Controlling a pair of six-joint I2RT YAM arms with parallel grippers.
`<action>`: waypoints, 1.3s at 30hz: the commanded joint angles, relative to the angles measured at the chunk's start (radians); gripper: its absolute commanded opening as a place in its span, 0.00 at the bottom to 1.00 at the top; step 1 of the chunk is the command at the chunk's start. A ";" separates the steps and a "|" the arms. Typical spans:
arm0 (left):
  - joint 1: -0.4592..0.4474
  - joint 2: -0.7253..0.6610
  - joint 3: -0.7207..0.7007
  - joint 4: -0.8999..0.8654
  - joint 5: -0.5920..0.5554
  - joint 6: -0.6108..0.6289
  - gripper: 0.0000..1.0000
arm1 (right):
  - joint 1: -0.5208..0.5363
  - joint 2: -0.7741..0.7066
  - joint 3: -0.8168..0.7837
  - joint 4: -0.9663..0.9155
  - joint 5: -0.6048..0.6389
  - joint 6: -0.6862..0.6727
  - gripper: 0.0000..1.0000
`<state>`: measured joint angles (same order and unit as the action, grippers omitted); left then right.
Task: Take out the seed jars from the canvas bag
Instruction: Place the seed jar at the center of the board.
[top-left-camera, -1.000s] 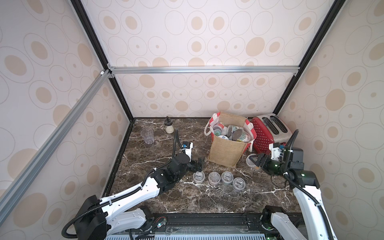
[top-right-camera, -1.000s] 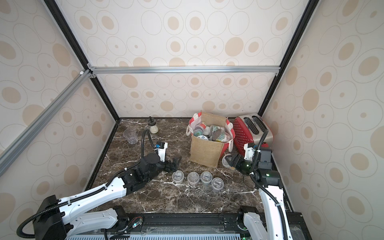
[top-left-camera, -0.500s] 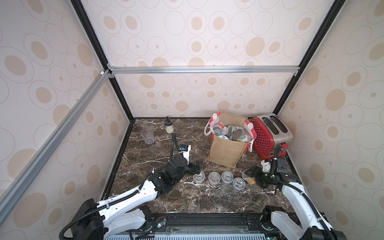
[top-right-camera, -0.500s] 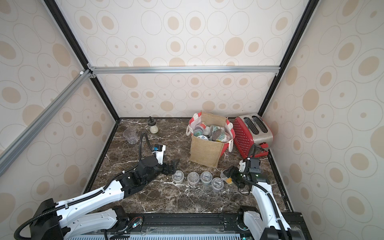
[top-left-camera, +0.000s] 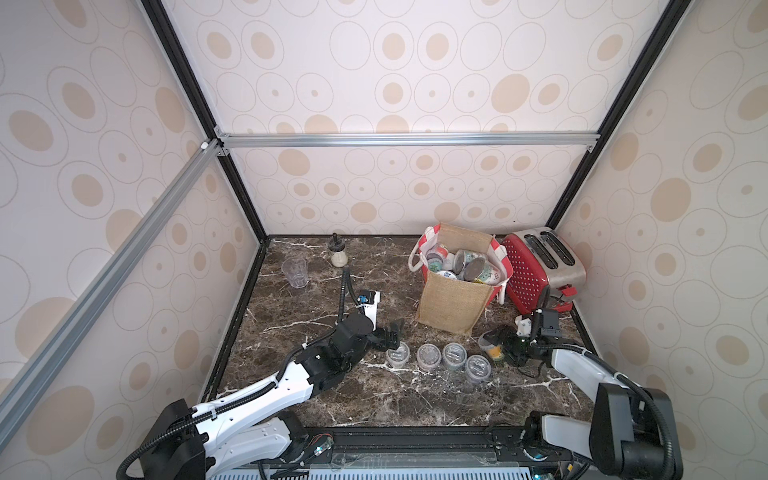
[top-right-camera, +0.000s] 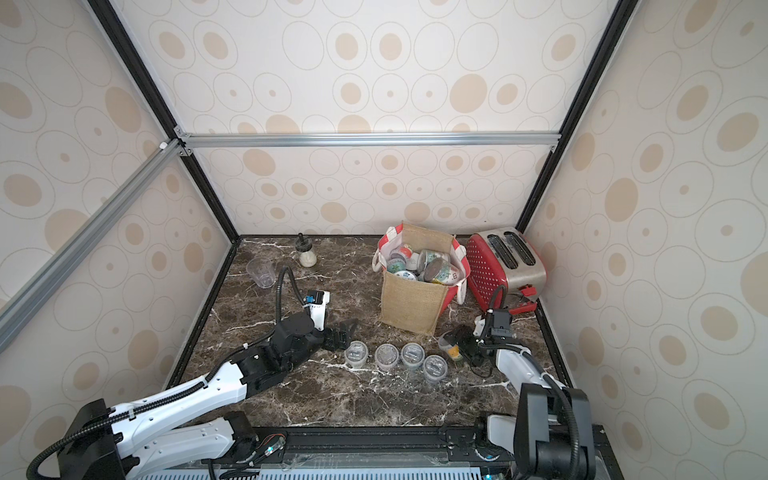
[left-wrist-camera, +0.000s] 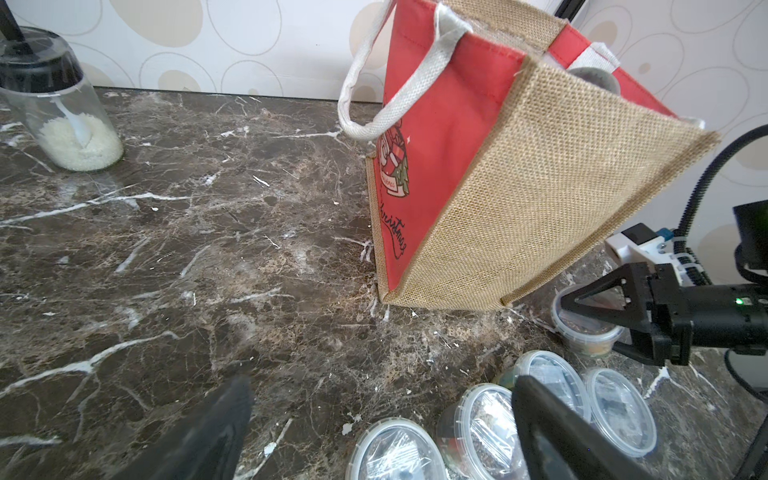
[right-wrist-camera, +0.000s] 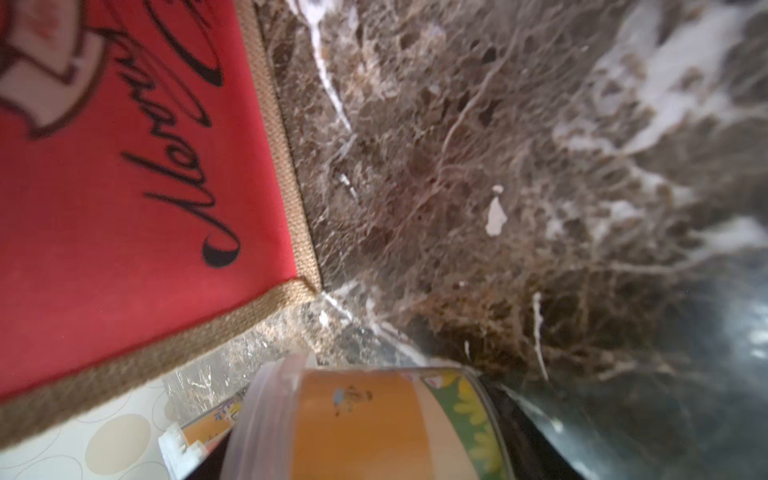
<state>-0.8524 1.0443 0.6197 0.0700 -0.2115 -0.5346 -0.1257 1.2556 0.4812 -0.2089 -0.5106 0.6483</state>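
While clamped in right tool (left-wrist-camera: 589, 325), seed jar (right-wrist-camera: 365, 424) shows orange-green label.

Red toaster (top-left-camera: 540, 270), shaker (top-left-camera: 338, 254), tumbler (top-left-camera: 294, 272) on marble tabletop (top-left-camera: 291, 328).

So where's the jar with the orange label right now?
In a top view, the orange-labelled jar is held in the right gripper, just in front of the canvas bag and to the right of the row of four clear-lidded jars.
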 joint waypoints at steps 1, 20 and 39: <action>0.010 0.003 0.015 0.013 -0.014 -0.006 0.98 | -0.003 0.039 0.005 0.056 0.008 0.016 0.65; 0.015 0.016 0.034 -0.001 -0.016 0.002 0.98 | -0.011 -0.101 -0.033 -0.128 0.210 -0.002 0.88; 0.016 0.043 0.034 0.019 0.006 -0.002 0.98 | 0.010 -0.128 0.104 -0.416 0.327 -0.120 1.00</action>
<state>-0.8459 1.0821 0.6212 0.0700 -0.2070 -0.5343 -0.1280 1.1332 0.5629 -0.5644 -0.2150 0.5522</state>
